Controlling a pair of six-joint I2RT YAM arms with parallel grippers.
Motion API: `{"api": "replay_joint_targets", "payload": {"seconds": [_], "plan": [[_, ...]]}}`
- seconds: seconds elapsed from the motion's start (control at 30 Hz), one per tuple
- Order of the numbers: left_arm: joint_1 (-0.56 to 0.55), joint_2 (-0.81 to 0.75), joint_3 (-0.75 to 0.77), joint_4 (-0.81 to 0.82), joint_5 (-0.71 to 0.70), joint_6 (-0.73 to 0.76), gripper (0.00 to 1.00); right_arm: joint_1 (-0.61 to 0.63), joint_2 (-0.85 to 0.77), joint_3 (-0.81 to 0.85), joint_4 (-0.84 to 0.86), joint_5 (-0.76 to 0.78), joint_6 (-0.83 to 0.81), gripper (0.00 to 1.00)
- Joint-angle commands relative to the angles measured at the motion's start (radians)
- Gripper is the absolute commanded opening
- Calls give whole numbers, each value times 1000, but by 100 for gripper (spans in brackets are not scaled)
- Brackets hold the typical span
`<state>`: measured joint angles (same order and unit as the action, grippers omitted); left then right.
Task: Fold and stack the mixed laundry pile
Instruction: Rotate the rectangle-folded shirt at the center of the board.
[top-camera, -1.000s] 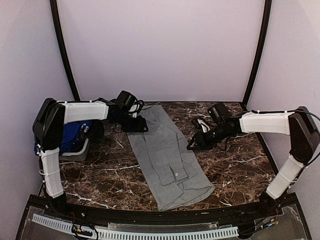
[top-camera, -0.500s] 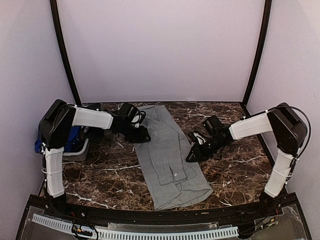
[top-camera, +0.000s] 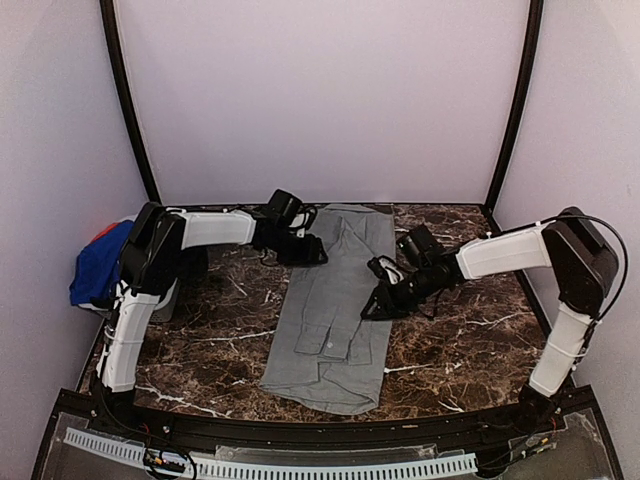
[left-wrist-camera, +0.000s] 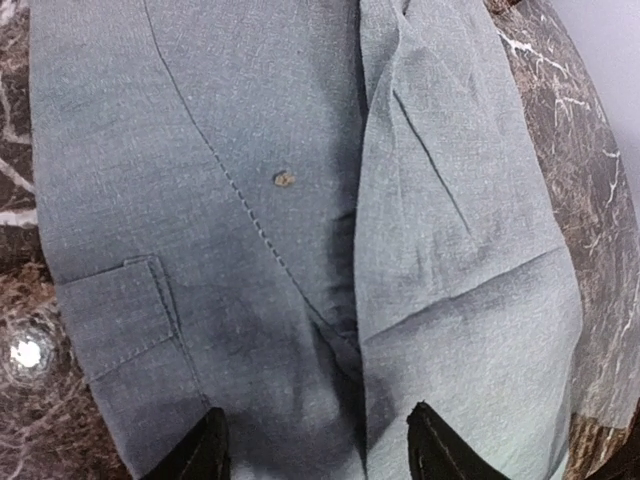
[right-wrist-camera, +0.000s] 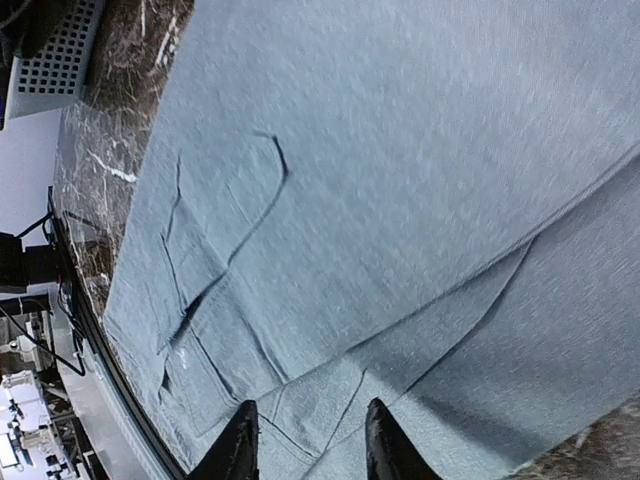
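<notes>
A grey shirt (top-camera: 330, 310) lies lengthwise in the middle of the marble table, with its collar end at the back. It fills the left wrist view (left-wrist-camera: 250, 150) and the right wrist view (right-wrist-camera: 400, 150). My left gripper (top-camera: 312, 255) is at the shirt's upper left edge. Its jaws are apart and the tips rest on the flat cloth (left-wrist-camera: 320, 450). My right gripper (top-camera: 372, 308) is at the shirt's right edge. Its jaws are apart over the cloth (right-wrist-camera: 312, 440). A royal-blue T-shirt (top-camera: 98, 272) with a bit of red cloth (top-camera: 105, 235) is heaped at the far left.
A small grey basket (top-camera: 165, 298) stands under the blue heap beside the left arm; it also shows in the right wrist view (right-wrist-camera: 50, 60). Dark marble shows on both sides of the shirt. Black frame posts (top-camera: 125, 100) rise at the back corners.
The shirt has swung round: its top end went right and its bottom end went left. My left gripper moved right along the top edge, and my right gripper moved slightly left and nearer.
</notes>
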<state>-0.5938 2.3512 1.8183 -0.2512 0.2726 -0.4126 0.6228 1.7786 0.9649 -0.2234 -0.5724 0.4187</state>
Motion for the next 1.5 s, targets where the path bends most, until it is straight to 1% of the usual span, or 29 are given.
{"api": "replay_joint_targets", "payload": {"seconds": [0.0, 0.07, 0.13, 0.23, 0.33, 0.4, 0.5, 0.6, 0.7, 0.77, 0.97, 1.03, 1.1, 1.13, 1.17, 1.27, 1.3, 1.37, 1.43, 1.47], "plan": [[-2, -113, 4, -109, -63, 52, 64, -57, -94, 78, -95, 93, -50, 36], [-3, -188, -58, -97, -100, 68, 68, -111, -106, 93, -145, 110, -76, 37], [-3, -261, -115, -81, -115, 74, 72, -155, -105, 97, -152, 87, -99, 37], [-3, -356, -208, -42, -106, 60, 75, -165, -83, 122, -140, 69, -111, 37], [-4, -400, -323, 0, -80, 31, 75, -164, -19, 167, -131, 56, -103, 34], [-5, -419, -385, 18, -69, 17, 72, -164, 29, 199, -132, 60, -101, 32], [-13, -442, -459, 38, -64, 4, 69, -161, 111, 245, -152, 90, -112, 28], [-24, -474, -541, 78, -65, -11, 68, -161, 174, 280, -167, 112, -124, 25], [-30, -496, -585, 95, -66, -21, 67, -163, 233, 328, -197, 137, -129, 21], [-30, -517, -612, 101, -71, -24, 68, -170, 265, 365, -218, 151, -128, 20], [-32, -599, -677, 129, -91, -20, 74, -211, 404, 561, -284, 157, -135, 16], [-32, -621, -680, 119, -104, -14, 76, -224, 435, 615, -294, 142, -136, 15], [-32, -653, -691, 116, -125, -13, 84, -236, 447, 656, -303, 145, -138, 15], [-32, -667, -698, 121, -131, -14, 93, -244, 449, 675, -314, 145, -141, 15], [-32, -699, -719, 139, -141, -18, 98, -248, 446, 693, -326, 145, -146, 16], [-31, -768, -780, 191, -158, -48, 99, -254, 385, 712, -352, 153, -170, 19], [-31, -801, -791, 204, -165, -73, 99, -255, 345, 699, -350, 151, -173, 21], [-31, -856, -839, 253, -177, -118, 99, -254, 245, 654, -326, 134, -176, 31], [-31, -926, -928, 370, -147, -154, 99, -255, 105, 595, -293, 121, -170, 36], [-27, -964, -970, 412, -63, -159, 99, -255, 66, 565, -275, 113, -165, 37]]}}
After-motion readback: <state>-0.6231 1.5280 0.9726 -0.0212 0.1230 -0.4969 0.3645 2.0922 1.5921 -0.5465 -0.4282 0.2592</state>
